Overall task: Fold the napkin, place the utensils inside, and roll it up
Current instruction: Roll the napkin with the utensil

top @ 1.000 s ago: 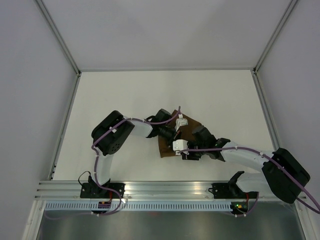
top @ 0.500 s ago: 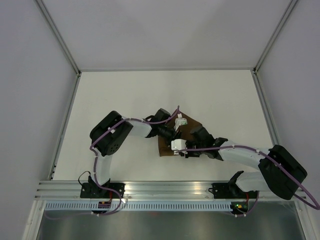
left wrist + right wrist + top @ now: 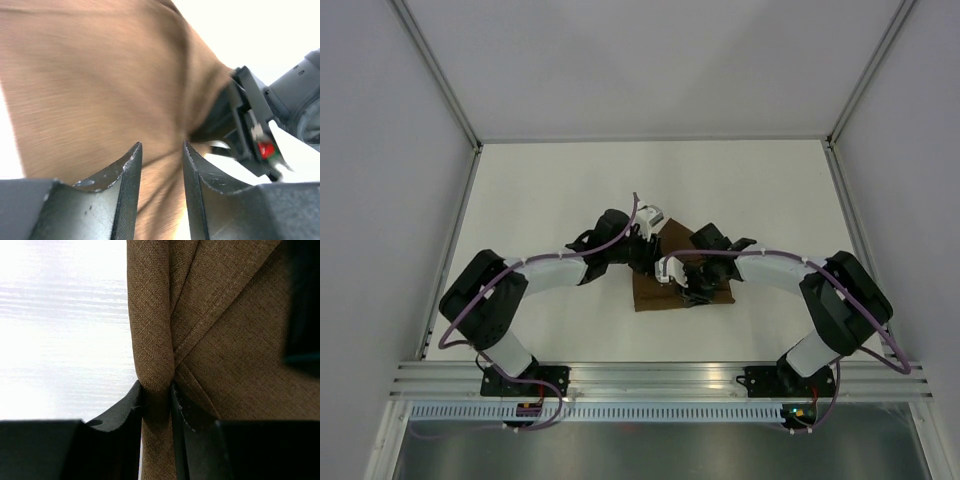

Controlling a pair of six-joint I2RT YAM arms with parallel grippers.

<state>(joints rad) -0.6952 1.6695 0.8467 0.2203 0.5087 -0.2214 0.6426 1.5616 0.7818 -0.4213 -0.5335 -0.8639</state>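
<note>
The napkin lies bunched on the middle of the table. A rolled fold along its edge runs straight out from the right gripper, which is clenched on it. The left gripper hangs over the napkin's far corner, jaws apart and gripping nothing. The right arm looks nearer for rolling.

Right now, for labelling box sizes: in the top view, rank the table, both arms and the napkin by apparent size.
1. table
2. left arm and right arm: look alike; being nearer the camera may inflate them
3. napkin, partly covered
</note>
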